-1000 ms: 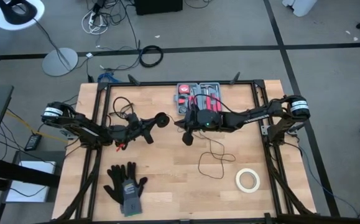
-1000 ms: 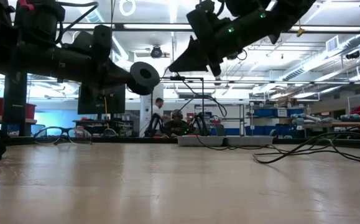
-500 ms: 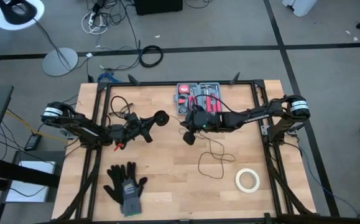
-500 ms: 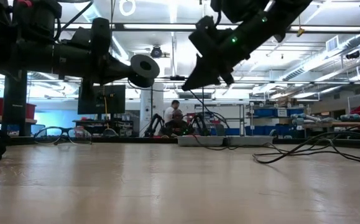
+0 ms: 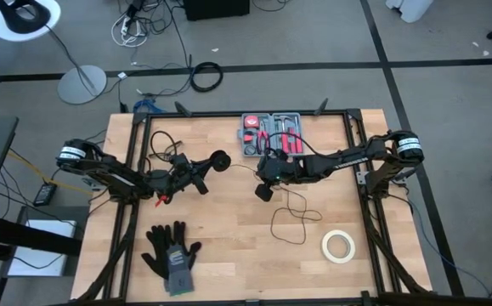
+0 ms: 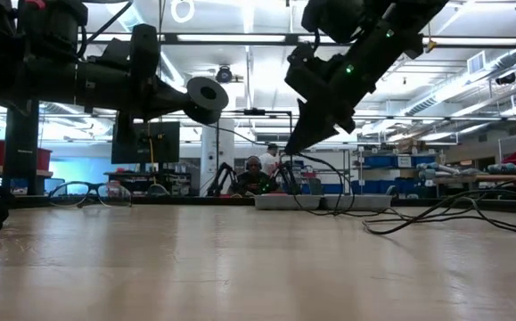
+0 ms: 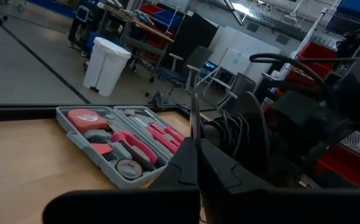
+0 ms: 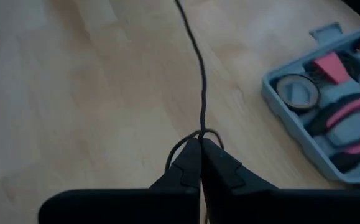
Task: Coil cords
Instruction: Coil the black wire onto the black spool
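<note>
The thin black wire (image 5: pixel 292 214) lies in loose loops on the wooden table right of centre. One strand rises to my right gripper (image 5: pixel 263 192) and runs on through the air (image 5: pixel 239 168) to the round black puck (image 5: pixel 219 159). My left gripper (image 5: pixel 212 161) is shut on the puck above the table's middle; the puck also shows in the low view (image 6: pixel 206 94). My right gripper (image 6: pixel 304 143) is shut on the wire a short way toward the table's right, fingers slanting down. My left gripper holds the puck (image 6: pixel 206 94) at its fingertips, coming level from the table's left. The puck is lifted clear, one round face toward the near edge. My left gripper's own fingers (image 7: pixel 186 163) hide the exact place of contact. My right gripper pinches one strand of the wire (image 8: pixel 201 127) between its two fingertips, from above and slanting down. The wire runs nearly straight away from the fingers toward the puck, and a small bend (image 8: pixel 178 149) curls beside the tips. The rest hangs slack onto the table.
A grey tool case (image 5: pixel 271 134) with red and pink tools stands at the far middle. A white tape roll (image 5: pixel 338 246) lies near right, black gloves (image 5: pixel 171 252) near left. Eyeglasses (image 6: pixel 88 192) lie at the far left. People show in the room behind (image 6: pixel 258 169).
My right gripper has moved toward the table's right edge and down, still shut on the wire, so the strand to the puck has grown longer. My left gripper has lifted the puck a little.
</note>
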You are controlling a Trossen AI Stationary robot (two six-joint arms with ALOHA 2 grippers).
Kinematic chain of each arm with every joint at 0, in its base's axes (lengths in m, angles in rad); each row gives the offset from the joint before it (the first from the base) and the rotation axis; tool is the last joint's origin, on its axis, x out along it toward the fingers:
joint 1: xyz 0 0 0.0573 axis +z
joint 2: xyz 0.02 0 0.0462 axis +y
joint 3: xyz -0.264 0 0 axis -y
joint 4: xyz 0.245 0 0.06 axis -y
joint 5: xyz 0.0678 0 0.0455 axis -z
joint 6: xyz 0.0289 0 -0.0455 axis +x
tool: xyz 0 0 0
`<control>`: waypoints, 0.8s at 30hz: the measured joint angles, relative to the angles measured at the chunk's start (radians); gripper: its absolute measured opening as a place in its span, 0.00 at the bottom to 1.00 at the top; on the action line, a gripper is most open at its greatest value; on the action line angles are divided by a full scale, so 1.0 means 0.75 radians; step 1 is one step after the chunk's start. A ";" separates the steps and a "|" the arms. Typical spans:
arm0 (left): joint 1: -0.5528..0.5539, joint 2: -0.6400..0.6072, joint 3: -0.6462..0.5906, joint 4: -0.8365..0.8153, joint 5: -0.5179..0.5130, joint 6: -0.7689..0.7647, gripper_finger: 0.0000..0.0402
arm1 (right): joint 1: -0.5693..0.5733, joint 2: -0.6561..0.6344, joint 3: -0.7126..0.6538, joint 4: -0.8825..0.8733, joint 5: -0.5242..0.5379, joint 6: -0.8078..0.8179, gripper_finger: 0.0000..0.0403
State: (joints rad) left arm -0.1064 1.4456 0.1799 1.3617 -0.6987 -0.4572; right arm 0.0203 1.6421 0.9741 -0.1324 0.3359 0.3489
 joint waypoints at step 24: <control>0.000 0.000 0.005 -0.172 0.030 -0.069 0.00 | -0.037 -0.155 0.000 0.437 -0.081 -0.168 0.00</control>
State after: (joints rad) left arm -0.1066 1.4456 0.1835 1.2329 -0.6765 -0.5091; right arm -0.0076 1.5257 0.9740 0.1951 0.2753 0.2232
